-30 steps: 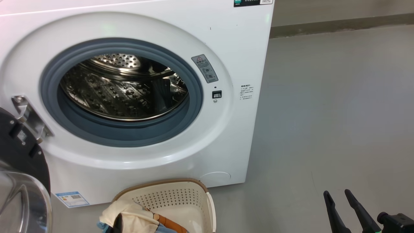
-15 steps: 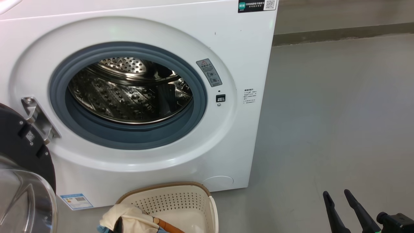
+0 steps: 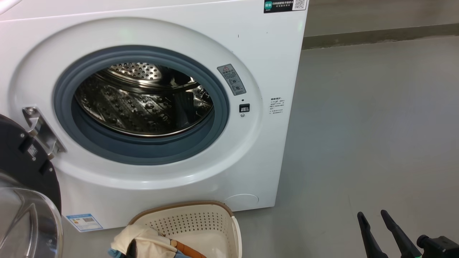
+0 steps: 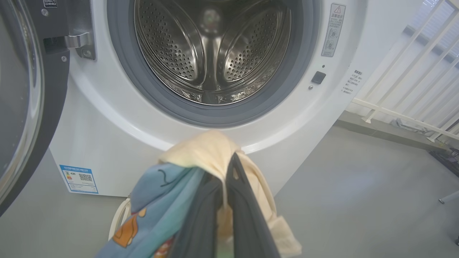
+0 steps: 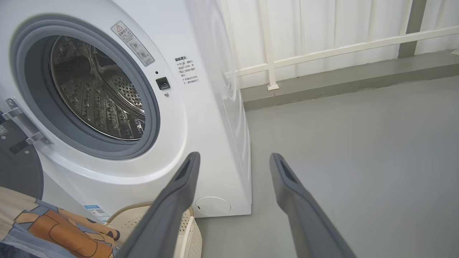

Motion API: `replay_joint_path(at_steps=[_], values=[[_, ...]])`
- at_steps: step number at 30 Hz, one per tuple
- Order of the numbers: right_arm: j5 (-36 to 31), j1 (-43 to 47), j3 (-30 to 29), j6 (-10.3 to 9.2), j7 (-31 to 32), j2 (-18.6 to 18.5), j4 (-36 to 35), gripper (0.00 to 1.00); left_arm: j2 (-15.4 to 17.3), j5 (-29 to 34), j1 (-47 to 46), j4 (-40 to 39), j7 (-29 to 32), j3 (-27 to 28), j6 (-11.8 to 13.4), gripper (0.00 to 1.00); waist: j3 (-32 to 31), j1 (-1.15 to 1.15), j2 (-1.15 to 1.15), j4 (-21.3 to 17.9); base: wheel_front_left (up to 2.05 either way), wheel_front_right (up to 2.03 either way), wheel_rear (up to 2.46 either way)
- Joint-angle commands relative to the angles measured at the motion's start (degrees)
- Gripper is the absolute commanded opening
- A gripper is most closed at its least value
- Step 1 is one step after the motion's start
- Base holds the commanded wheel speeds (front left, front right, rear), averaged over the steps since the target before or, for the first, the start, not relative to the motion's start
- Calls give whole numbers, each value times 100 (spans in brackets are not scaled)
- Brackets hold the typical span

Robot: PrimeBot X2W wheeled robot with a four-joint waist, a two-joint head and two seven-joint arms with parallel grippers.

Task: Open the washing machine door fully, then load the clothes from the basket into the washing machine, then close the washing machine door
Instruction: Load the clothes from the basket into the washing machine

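Washer [image 3: 251,46] open; door [image 3: 21,157] swung out wide at the left on its metal hinge [image 3: 39,129], glass bulge low in the head view's corner; steel drum [image 3: 143,100] in plain sight inside the grey gasket [image 3: 143,154]. Left gripper [image 4: 225,175] clenched on the clothes [image 4: 200,157]; cream cloth draped over the fingertips, blue printed fabric hanging to one side of them; bundle held up before the washer's lower front, beneath the opening and above the basket [image 3: 200,218]. Basket on the floor [image 3: 358,125] just in front of the washer, near the blue label [image 3: 84,222]; touching the washer or not, cannot tell. Right gripper [image 3: 372,214] released, fingers spread, low at the right over grey floor, well apart from basket and clothes; white railing [image 5: 322,50] beyond the washer's side in the right wrist view.
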Motion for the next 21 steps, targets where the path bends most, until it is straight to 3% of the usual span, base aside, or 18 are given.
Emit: replay_joint_path(at_steps=[1,21], values=[[-6,-72,129,9,-69,-96,-121,100,14,32,-116,-185,-79,169,33,0,-3,0,0,-2,0,0,0],[-17,-128,207,9,-69,6,-123,100,14,88,-587,-255,-79,118,98,0,119,0,0,-134,0,0,0]])
